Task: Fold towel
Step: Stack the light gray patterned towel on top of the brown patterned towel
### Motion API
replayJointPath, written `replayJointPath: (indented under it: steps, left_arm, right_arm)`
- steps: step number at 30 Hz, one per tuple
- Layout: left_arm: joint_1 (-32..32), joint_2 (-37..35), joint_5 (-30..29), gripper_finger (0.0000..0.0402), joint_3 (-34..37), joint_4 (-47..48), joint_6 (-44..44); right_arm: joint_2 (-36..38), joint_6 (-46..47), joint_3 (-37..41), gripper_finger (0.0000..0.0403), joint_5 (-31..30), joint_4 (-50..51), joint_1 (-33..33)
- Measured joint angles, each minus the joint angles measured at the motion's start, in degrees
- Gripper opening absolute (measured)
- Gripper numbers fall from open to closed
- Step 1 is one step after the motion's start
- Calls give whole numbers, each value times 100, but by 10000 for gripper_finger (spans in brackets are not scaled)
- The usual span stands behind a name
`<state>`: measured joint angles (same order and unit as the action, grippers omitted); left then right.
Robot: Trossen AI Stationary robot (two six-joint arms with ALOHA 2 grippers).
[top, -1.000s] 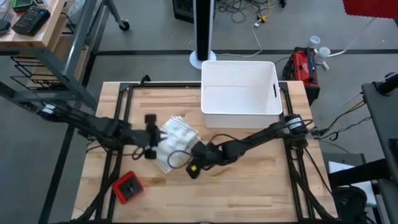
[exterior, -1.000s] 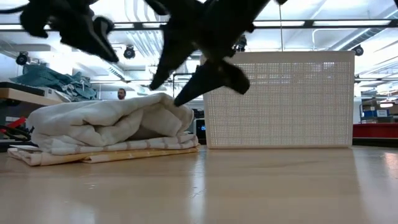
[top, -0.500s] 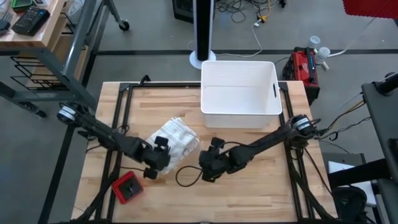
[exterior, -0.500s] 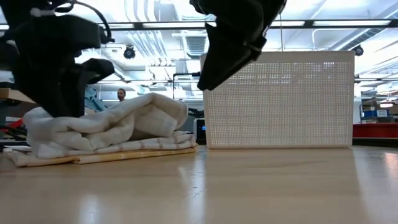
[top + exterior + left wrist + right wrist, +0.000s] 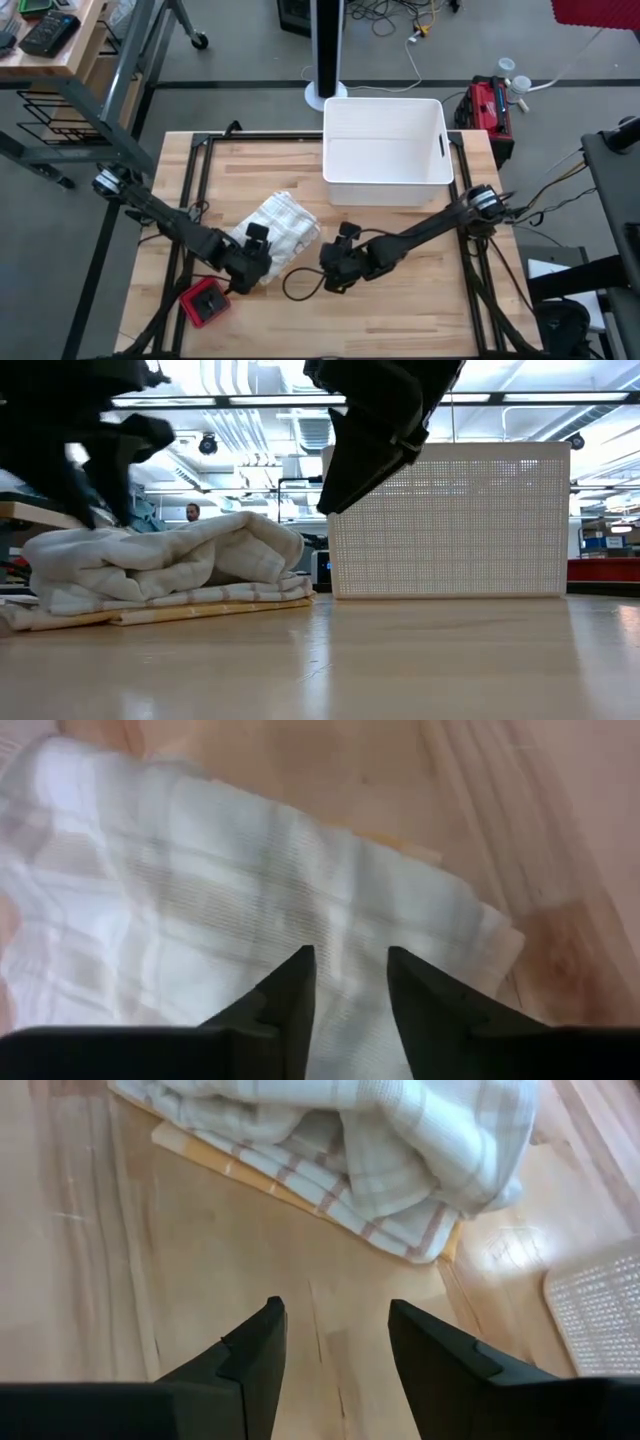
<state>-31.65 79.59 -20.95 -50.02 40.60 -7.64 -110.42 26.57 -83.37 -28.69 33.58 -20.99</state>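
The white towel with faint checks and a yellow-edged underside (image 5: 283,224) lies bunched and folded over on the wooden table, its bulging upper layers resting on flat lower ones (image 5: 190,560). My left gripper (image 5: 250,266) is open over the towel's near-left end, and its fingers point down at the cloth (image 5: 348,970). My right gripper (image 5: 335,266) is open above bare table just right of the towel, whose right edge (image 5: 400,1200) lies ahead of its fingers (image 5: 335,1320). My left gripper stands open right over the towel's near-left end (image 5: 340,910), coming from above. I cannot tell whether its fingertips touch the cloth.
A white perforated bin (image 5: 386,140) stands at the table's far edge, right of the towel (image 5: 445,520). A red block (image 5: 205,303) sits near the near-left corner. A black cable loop (image 5: 296,283) lies between the grippers. Bare wood stretches along the near and right sides.
My left gripper has moved from the towel's left side toward the near edge and come down over its near-left end. My right gripper has drawn back to the right. The towel's left end has settled a little lower and wider.
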Motion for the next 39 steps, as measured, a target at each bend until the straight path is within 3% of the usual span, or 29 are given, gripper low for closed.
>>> replayJointPath:
  steps: [4,10,16,20,26,39]
  left_arm:
    - [-246,-2,200,151,131,24,-190]
    - [-509,23,-55,200,197,-415,-185]
    - [-547,485,79,203,217,-676,-205]
    - [-545,896,-206,187,219,-696,-274]
    - [-543,1128,-76,151,217,-811,-449]
    - [-541,383,91,10,218,-763,-859]
  right_arm:
    - [-120,86,2,169,5,2,-2]
    - [-197,87,7,169,11,-186,-9]
    - [-197,32,7,174,9,-432,-9]
    - [-197,-22,7,176,9,-447,-9]
    - [-197,-21,7,170,18,-590,-15]
    - [-197,-22,7,176,15,-713,-13]
